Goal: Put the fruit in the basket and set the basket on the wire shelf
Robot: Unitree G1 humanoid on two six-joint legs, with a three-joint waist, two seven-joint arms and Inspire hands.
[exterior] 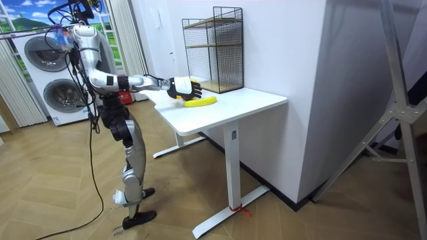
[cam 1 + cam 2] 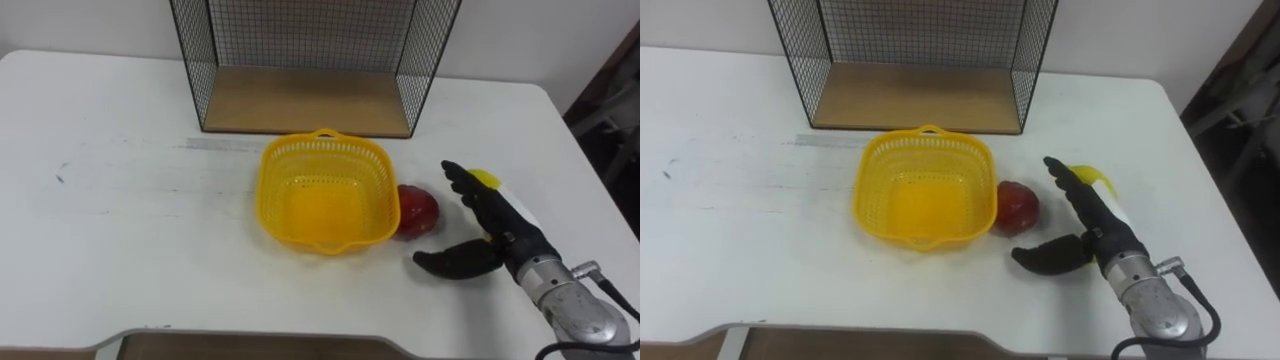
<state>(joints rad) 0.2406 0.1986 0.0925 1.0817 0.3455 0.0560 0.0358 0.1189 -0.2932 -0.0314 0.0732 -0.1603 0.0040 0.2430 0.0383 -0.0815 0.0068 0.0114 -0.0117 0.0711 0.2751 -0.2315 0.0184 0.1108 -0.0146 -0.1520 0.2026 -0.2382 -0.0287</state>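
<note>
Robot is standing at the end of the white bench (image 2: 130, 230), right arm reaching out over it. In the room view, washing machines (image 1: 47, 53) are sitting behind the robot at that view's left.

Right robot hand (image 2: 500, 232) is hovering low over the right part of the bench, released: fingers (image 2: 462, 185) are stretching straight toward the far left and the thumb is spreading wide to the near left. It is grasping nothing.

Yellow basket (image 2: 274, 200) is sitting upright mid-bench, holding no fruit. Red fruit (image 2: 418, 210) is lying on the bench against the basket's right wall, just left of the open robot hand, in front of the gap between fingers and thumb. Cannot tell whether the hand is touching it.

Yellow fruit (image 2: 485, 179) is lying on the bench at the far side of the hand, and the fingers are hiding most of it.

Wire shelf (image 2: 300, 30) is standing at the far edge of the bench, just behind the basket, its wooden board (image 2: 305, 100) lying bare.

A small dark mark (image 2: 60, 178) is showing on the bench top at far left.
</note>
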